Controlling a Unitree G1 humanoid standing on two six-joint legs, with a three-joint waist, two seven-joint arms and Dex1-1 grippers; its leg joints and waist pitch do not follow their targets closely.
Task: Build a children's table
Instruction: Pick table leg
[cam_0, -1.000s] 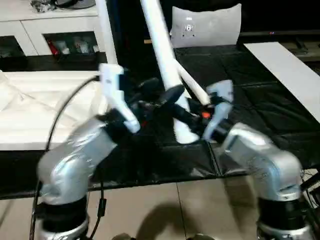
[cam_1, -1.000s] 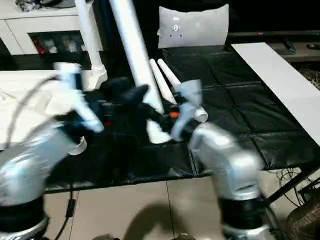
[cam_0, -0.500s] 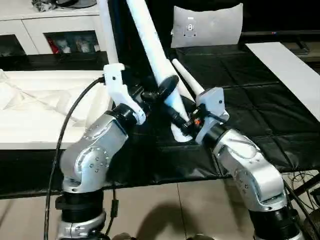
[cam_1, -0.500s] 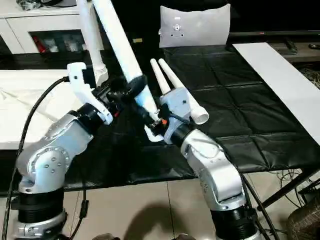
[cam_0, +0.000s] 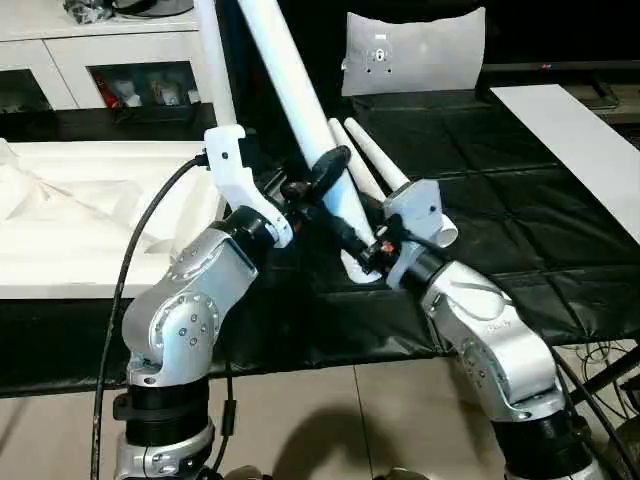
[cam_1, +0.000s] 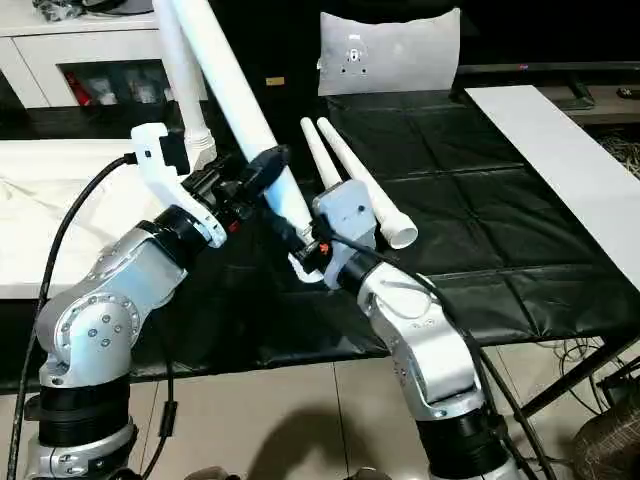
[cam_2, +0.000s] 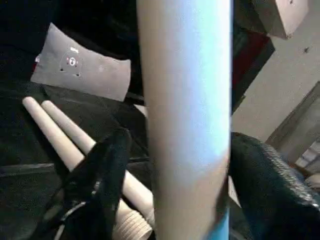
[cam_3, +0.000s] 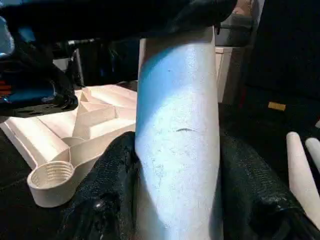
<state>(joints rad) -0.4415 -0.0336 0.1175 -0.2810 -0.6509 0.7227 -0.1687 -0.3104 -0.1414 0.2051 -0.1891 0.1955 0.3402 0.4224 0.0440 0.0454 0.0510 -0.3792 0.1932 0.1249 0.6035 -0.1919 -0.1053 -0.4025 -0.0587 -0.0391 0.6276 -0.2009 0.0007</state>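
Two spare legs (cam_0: 375, 165) lie on black mat (cam_0: 520, 200) w/ cushion (cam_0: 415, 50) behind; both grippers grasp tilted leg (cam_0: 300, 120).

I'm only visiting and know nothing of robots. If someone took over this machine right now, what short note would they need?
Right gripper: shut on the lower end of a white leg that slants up and away.
Left gripper: fingers either side of the same leg higher up; a firm grip cannot be told.
Tabletop: upside down on the left, one leg already standing in its corner socket.
Two spare legs: lying side by side on the black mat.
Left: fit the held leg into a socket, then the two spares.
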